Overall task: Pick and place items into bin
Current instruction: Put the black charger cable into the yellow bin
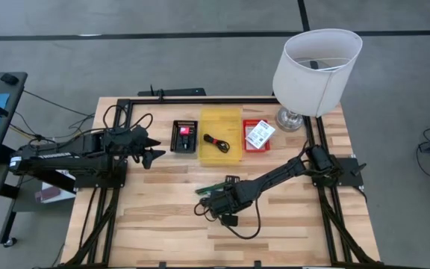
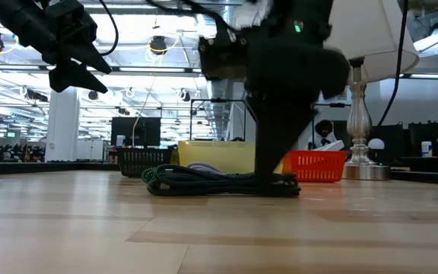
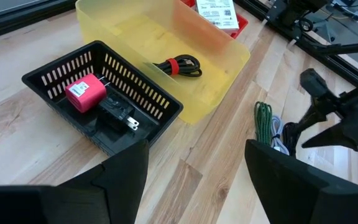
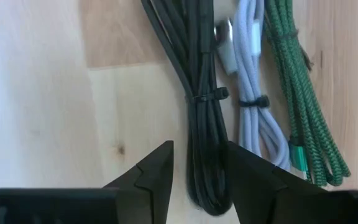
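Right gripper (image 4: 197,168) low over table (image 1: 163,217), fingers narrowly parted astride black cable (image 4: 201,93), lined up so I can pinch it. White and green cables alongside. Yellow bin (image 1: 220,134) well apart. Left gripper (image 1: 152,153) waits open near black basket (image 1: 184,137).

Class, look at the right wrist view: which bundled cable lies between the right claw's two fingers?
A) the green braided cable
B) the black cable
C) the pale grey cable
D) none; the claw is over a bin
B: the black cable runs between the right claw's fingers, with the pale grey cable and green braided cable off to one side on the table.
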Action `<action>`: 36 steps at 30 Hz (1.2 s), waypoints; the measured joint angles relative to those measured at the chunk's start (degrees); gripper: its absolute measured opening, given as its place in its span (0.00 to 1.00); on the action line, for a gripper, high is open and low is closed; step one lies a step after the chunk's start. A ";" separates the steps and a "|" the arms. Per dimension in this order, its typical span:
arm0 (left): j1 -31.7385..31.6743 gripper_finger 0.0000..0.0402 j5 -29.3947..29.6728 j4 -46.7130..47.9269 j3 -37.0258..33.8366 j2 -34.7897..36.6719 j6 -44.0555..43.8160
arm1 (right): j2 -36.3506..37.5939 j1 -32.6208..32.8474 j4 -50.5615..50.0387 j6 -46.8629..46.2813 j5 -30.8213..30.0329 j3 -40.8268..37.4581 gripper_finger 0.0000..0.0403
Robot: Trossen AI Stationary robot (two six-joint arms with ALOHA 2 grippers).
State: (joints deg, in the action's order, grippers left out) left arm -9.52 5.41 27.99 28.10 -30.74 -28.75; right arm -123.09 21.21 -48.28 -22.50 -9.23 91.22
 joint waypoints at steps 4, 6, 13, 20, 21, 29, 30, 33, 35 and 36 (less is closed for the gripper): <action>0.00 0.64 0.01 0.04 0.00 -0.02 -0.32 | 0.20 -0.02 0.78 -0.70 -0.06 -1.88 0.33; 0.01 0.64 0.00 0.02 0.01 0.00 -0.43 | 0.20 0.00 1.54 -0.91 -0.24 -2.69 0.33; 0.01 0.64 0.00 0.02 0.00 -0.01 -0.44 | 0.22 -0.02 1.67 -1.07 -0.14 -2.91 0.25; 0.02 0.64 0.00 0.02 0.00 -0.01 -0.44 | 0.20 -0.04 1.93 -1.09 2.67 -2.93 0.05; 0.01 0.64 0.00 0.02 0.00 0.00 -0.44 | 0.20 -0.08 1.95 -1.09 3.17 -2.93 0.05; 0.00 0.64 0.01 0.02 0.00 0.00 -0.44 | -0.04 0.04 0.30 -2.74 5.43 -1.56 0.08; 0.01 0.64 0.00 0.02 0.00 -0.02 -0.44 | -0.09 0.15 0.10 -2.39 5.76 -1.17 0.06; 0.01 0.64 0.00 0.02 0.00 -0.01 -0.44 | -0.20 0.32 0.17 -1.27 8.05 0.36 0.04; 0.01 0.64 0.00 0.02 0.00 -0.01 -0.44 | -0.20 0.37 0.13 -1.04 8.58 1.54 0.04; 0.01 0.64 0.01 0.01 0.00 -0.01 -0.44 | -0.20 0.37 -0.04 -0.86 8.51 2.11 0.04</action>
State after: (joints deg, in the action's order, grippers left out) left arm -9.50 5.42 28.00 28.10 -30.76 -29.19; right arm -123.28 21.58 -48.32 -23.37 -0.72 93.33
